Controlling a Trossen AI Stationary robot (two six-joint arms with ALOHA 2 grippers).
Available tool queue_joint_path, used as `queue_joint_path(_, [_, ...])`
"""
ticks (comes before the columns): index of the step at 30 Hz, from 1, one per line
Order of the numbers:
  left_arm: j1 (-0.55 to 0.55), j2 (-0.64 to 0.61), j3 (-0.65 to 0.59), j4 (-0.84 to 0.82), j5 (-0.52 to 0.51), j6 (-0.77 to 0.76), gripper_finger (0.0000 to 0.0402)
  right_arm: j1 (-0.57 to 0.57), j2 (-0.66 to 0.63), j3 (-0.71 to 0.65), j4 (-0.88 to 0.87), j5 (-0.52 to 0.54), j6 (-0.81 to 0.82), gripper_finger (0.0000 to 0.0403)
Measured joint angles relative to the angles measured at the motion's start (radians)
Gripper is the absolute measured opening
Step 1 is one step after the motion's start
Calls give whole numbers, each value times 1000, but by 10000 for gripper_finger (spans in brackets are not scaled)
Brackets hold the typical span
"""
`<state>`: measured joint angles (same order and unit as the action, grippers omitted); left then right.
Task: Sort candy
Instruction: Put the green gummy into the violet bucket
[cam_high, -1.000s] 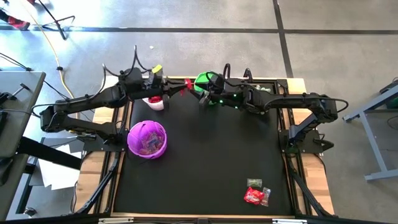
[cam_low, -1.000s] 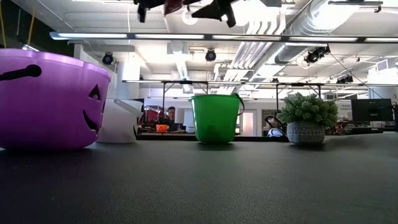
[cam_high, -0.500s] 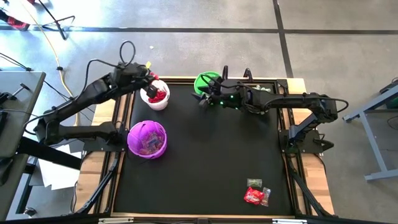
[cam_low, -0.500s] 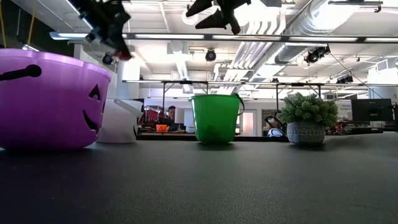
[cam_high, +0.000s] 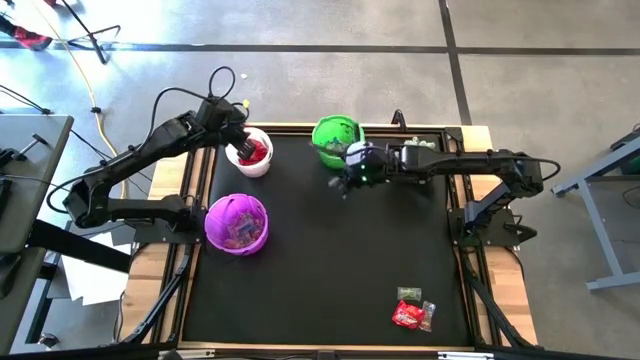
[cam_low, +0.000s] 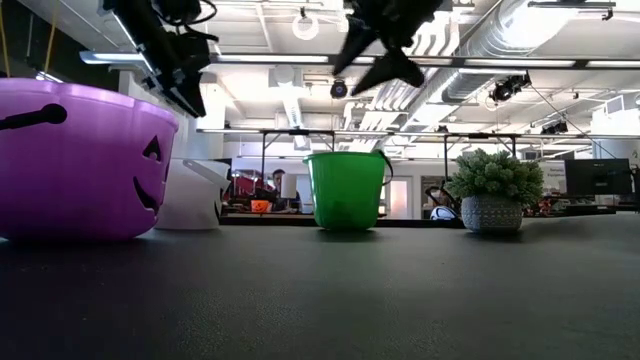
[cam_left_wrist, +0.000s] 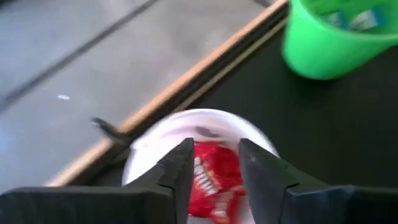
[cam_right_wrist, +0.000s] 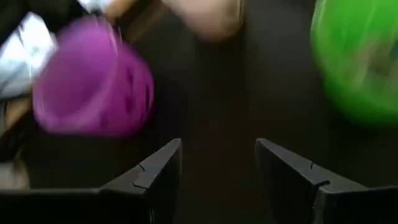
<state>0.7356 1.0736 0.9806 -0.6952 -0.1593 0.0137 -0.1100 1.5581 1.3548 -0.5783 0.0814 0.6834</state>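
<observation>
My left gripper (cam_high: 244, 150) (cam_left_wrist: 217, 174) hangs open, tilted down, right above the white cup (cam_high: 262, 166) (cam_left_wrist: 155, 134) at the mat's far left. Red candy (cam_left_wrist: 214, 186) lies in that cup, beyond the gap between the fingers. My right gripper (cam_high: 347, 180) (cam_right_wrist: 217, 168) is open and tilted down over bare mat, just on the near side of the green bucket (cam_high: 330, 135) (cam_right_wrist: 357, 56). A small pile of red and silvery candy (cam_high: 412, 312) lies on the mat near its front right corner. The purple pumpkin bucket (cam_high: 237, 222) holds more candy.
The white cup stands at the mat's far-left corner, the purple bucket on the left side and the green bucket near the middle of the far edge. A small potted plant (cam_low: 492, 200) stands at the far edge, right of the green bucket. The mat's middle and near left are bare black surface (cam_high: 320, 270).
My left gripper has swung from the far edge's middle toward the left to above the white cup, tipping downward. The red candy at its fingertips half a second ago is gone from them. My right gripper has tipped down and sunk a little beside the green bucket.
</observation>
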Motion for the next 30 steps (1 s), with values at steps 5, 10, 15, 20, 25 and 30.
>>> queue_joint_path(5, [-24,-1,0,42,337,-115,127,63,0,0,-270,-94,135,200])
queue_joint_path(10, [-108,-2,0,166,684,-224,128,180,0,-54,-391,-98,318,200])
queue_joint_path(15, [-252,-2,0,262,709,-295,129,327,0,-176,-333,-142,551,200])
queue_joint_path(20, [-361,-2,0,327,708,-301,129,480,0,-271,-275,-238,691,200])
queue_joint_path(25, [-418,-2,0,364,707,-300,129,635,0,-316,-278,-235,406,200])
queue_joint_path(30, [-449,-2,0,364,705,-327,129,752,0,-383,-241,-248,288,200])
